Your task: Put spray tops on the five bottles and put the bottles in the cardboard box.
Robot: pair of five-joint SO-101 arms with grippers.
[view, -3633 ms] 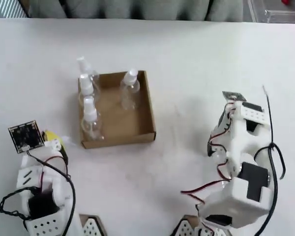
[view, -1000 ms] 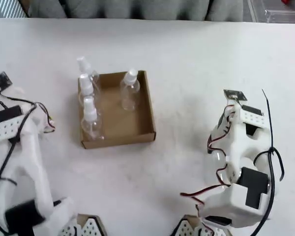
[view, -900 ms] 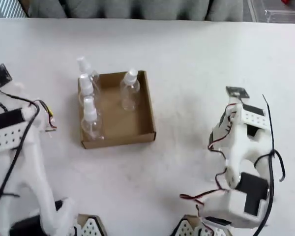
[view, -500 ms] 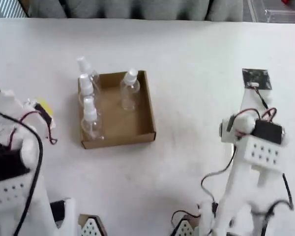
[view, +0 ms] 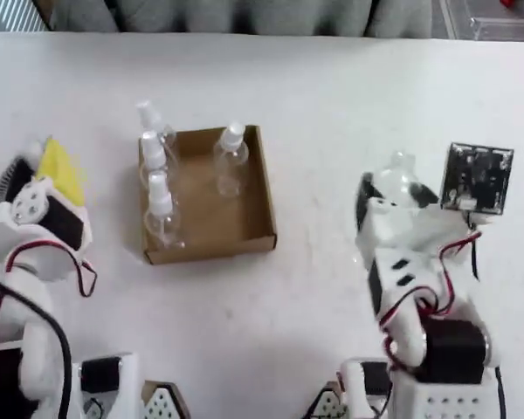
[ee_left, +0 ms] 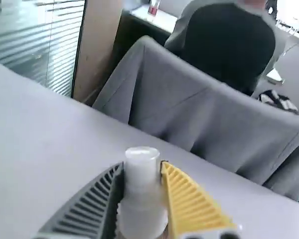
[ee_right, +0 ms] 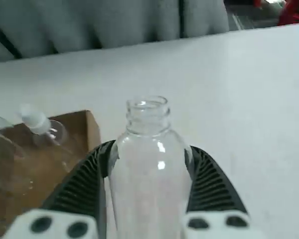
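Note:
My right gripper (ee_right: 149, 149) is shut on a clear bottle (ee_right: 148, 164) with an open neck and no top, held upright above the table. From above, this bottle (view: 400, 177) sits at the right arm's tip (view: 386, 194), right of the cardboard box (view: 253, 188). A white spray top (ee_left: 141, 194) is clamped in my left gripper (ee_left: 142, 169), between its grey and yellow fingers. The left gripper (view: 48, 170) is raised left of the box. Several capped bottles (view: 160, 208) stand in the box, one of them at its far left corner (view: 148, 118).
The white table (view: 332, 96) stretches open behind and between the arms. Grey draped cloth lines the table's far edge. Both arm bases (view: 419, 384) stand at the near edge.
Both arms have swung up from low poses. The right one now holds the bottle higher and nearer the box. The left gripper's yellow finger has come up left of the box.

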